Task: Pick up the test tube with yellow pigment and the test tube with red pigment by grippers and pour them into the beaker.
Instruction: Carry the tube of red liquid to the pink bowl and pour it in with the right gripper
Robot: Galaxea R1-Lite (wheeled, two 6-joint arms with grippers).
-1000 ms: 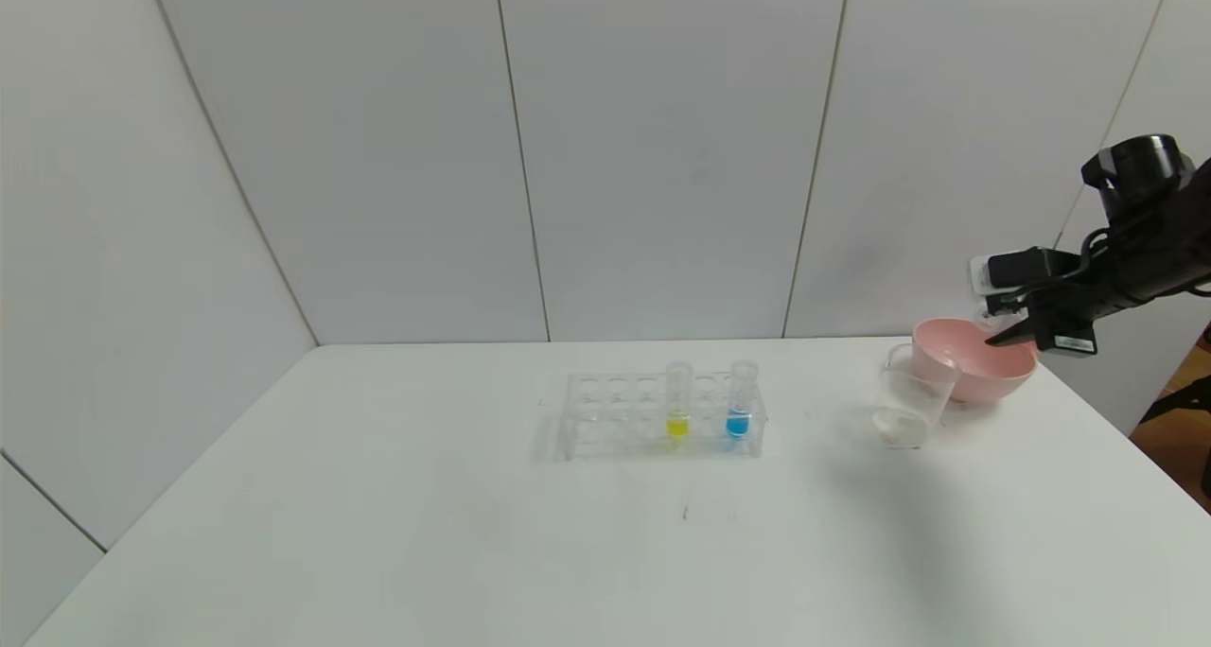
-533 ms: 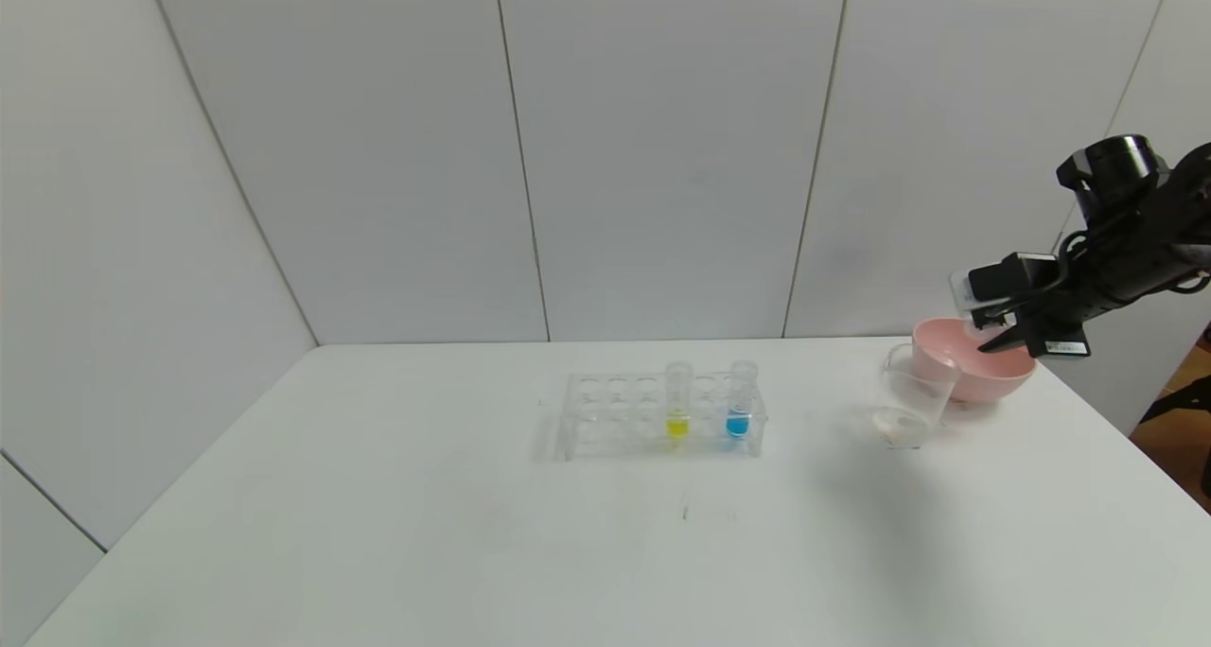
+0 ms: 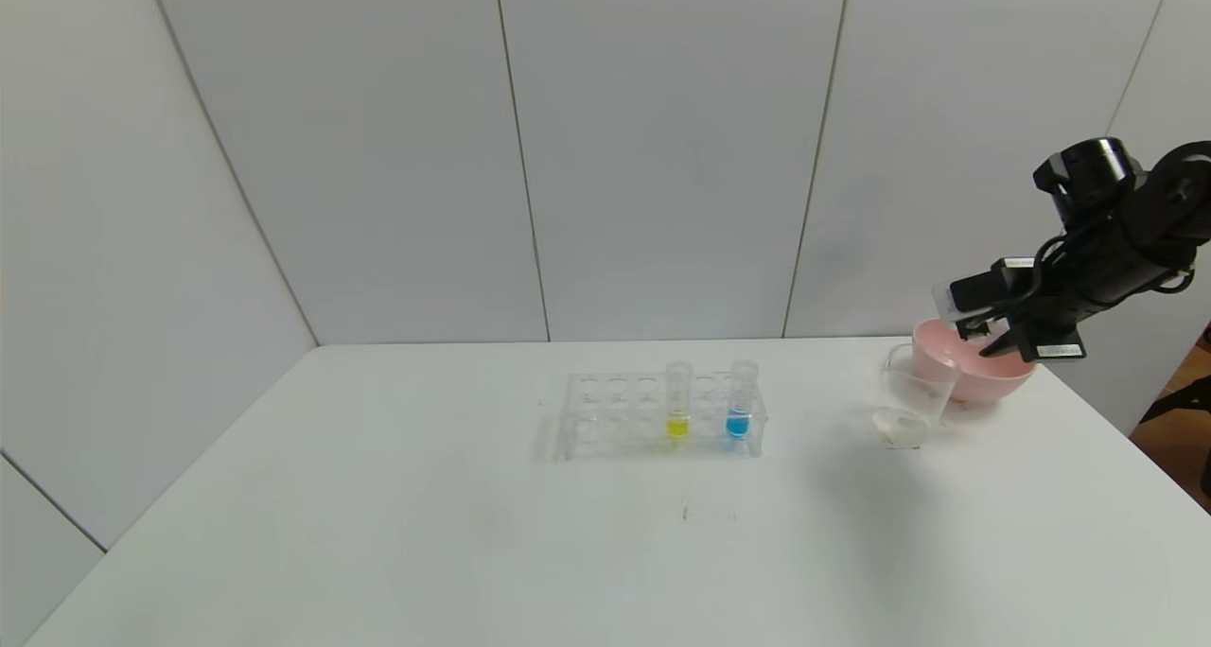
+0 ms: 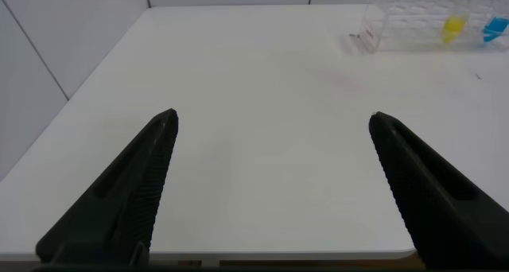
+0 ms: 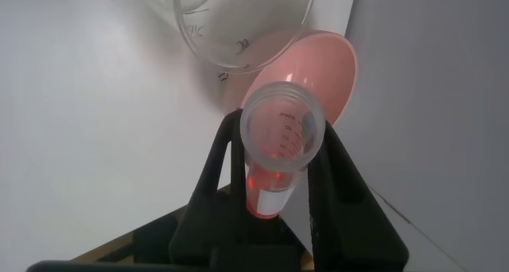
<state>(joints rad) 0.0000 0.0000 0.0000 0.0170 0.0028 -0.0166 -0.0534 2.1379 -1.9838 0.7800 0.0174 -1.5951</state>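
The test tube with yellow pigment stands in a clear rack at mid-table. It also shows in the left wrist view. My right gripper hangs over the pink bowl, just right of the beaker. In the right wrist view the gripper is shut on the test tube with red pigment. The tube's mouth points toward the beaker, and red liquid sits at its bottom. My left gripper is open and empty over the table's near left part, out of the head view.
A tube with blue liquid stands in the rack to the right of the yellow one. A pink bowl sits behind and right of the beaker, near the table's right edge. White wall panels close the back.
My right gripper, holding the red tube, has turned a little but hardly moved from its place. The rack, beaker and bowl have not moved.
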